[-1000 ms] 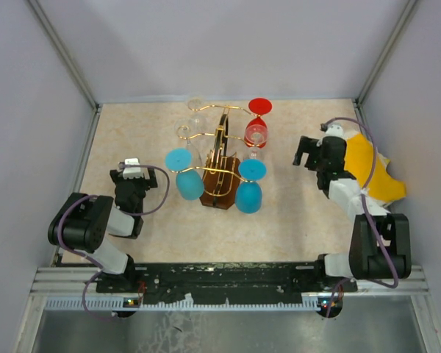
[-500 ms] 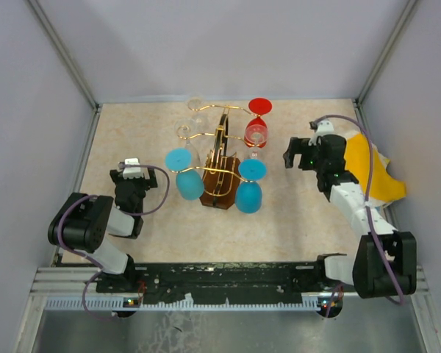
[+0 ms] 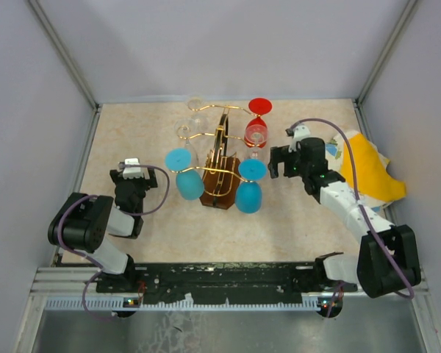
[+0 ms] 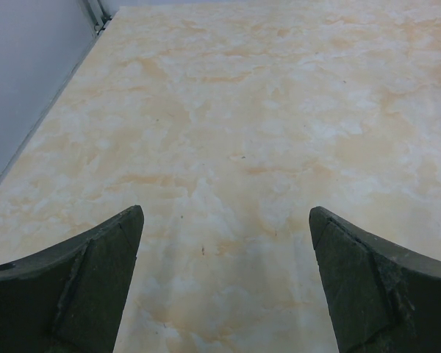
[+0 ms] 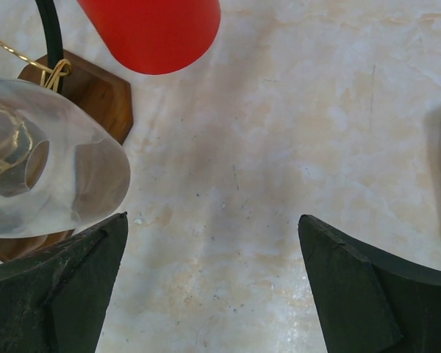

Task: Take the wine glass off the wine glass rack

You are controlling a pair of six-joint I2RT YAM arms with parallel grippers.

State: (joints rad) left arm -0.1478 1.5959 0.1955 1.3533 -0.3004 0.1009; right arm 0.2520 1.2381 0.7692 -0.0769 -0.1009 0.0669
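Right gripper (image 5: 212, 220) fingers apart, clear wine glass (image 5: 51, 176) beside one fingertip, red wine glass (image 5: 154, 33) ahead, left gripper (image 4: 225, 213) fingers apart.

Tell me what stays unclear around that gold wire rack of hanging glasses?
Top view: clear glasses on the gold wire rack too faint to count.
Right wrist view: red glass bowl cut by top edge; frosted glass bowl hides part of the dark wooden base.
Left wrist view: only tabletop.
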